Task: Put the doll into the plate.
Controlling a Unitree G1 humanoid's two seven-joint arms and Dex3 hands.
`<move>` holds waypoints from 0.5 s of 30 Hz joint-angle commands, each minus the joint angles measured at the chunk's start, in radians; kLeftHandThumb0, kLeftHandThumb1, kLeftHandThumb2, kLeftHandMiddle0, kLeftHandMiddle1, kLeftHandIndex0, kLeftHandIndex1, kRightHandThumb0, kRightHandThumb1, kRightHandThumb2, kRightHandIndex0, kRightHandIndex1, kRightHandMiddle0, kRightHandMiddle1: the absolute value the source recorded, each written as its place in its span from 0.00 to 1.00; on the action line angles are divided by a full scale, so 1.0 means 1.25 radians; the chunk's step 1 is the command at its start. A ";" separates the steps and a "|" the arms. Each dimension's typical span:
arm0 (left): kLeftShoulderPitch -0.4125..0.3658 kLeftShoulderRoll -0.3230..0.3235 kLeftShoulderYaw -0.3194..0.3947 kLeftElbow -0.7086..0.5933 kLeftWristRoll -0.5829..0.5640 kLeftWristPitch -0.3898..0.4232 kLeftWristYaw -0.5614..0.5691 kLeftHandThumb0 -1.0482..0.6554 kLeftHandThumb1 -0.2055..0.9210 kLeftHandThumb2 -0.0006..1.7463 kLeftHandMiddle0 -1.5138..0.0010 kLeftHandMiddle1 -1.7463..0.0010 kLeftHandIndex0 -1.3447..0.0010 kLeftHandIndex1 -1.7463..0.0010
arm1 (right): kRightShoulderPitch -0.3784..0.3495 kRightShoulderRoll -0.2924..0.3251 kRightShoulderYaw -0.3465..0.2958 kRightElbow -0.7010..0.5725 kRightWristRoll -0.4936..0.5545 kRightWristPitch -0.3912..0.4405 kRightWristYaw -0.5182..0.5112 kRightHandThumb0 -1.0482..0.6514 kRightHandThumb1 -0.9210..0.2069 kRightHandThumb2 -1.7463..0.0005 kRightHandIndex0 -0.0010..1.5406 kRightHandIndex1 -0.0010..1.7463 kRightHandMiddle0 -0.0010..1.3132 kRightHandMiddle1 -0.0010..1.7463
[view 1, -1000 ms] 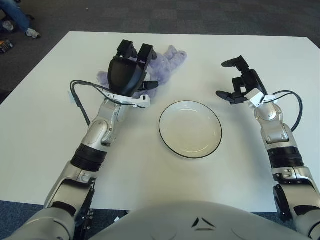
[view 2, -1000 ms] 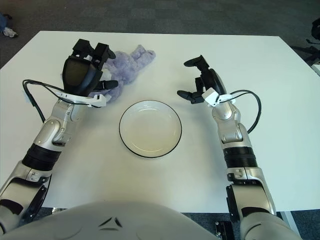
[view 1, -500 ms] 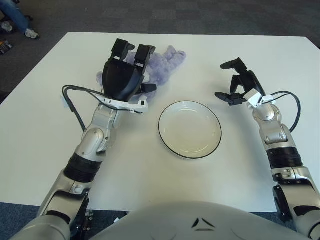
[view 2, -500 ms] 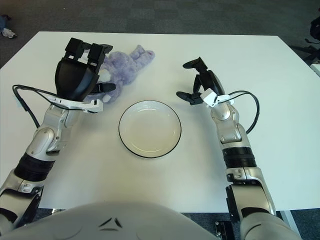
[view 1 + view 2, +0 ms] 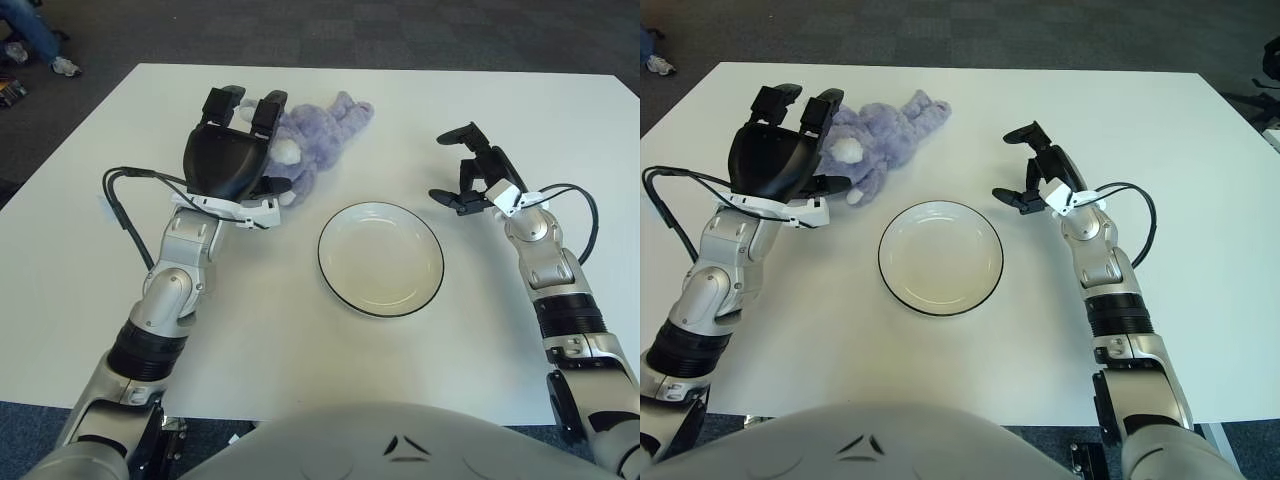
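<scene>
A purple plush doll (image 5: pixel 318 138) lies on the white table at the back left, stretched diagonally, with a white snout showing. My left hand (image 5: pixel 232 150) hovers just left of it, fingers spread and holding nothing, partly covering the doll's left side. A white plate (image 5: pixel 381 258) with a dark rim sits in the middle of the table, nothing in it. My right hand (image 5: pixel 470 175) is held up to the right of the plate, fingers spread, holding nothing.
The white table (image 5: pixel 480 340) runs to its far edge against dark carpet. A black cable (image 5: pixel 130 205) loops off my left forearm, and another (image 5: pixel 585 215) off my right forearm. A person's feet (image 5: pixel 40 45) show at the top left.
My left hand has drawn back to the left off the doll, uncovering its head and body. The right hand has shifted slightly down. Doll and plate have stayed put.
</scene>
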 commanded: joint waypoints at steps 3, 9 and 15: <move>-0.007 0.021 0.010 0.003 -0.008 0.005 -0.083 0.09 1.00 0.21 1.00 0.83 1.00 0.92 | 0.015 -0.038 0.006 -0.056 -0.011 0.043 0.049 0.16 0.45 0.58 0.66 1.00 0.00 0.41; -0.022 0.034 0.011 0.022 -0.017 0.008 -0.156 0.08 1.00 0.22 1.00 0.85 1.00 0.97 | 0.027 -0.054 0.009 -0.122 -0.049 0.064 0.043 0.14 0.42 0.61 0.62 1.00 0.00 0.31; -0.033 0.042 0.014 0.028 -0.017 0.016 -0.216 0.06 1.00 0.27 0.96 0.84 1.00 1.00 | 0.030 -0.060 0.005 -0.166 -0.076 0.067 0.032 0.12 0.38 0.61 0.08 0.65 0.00 0.16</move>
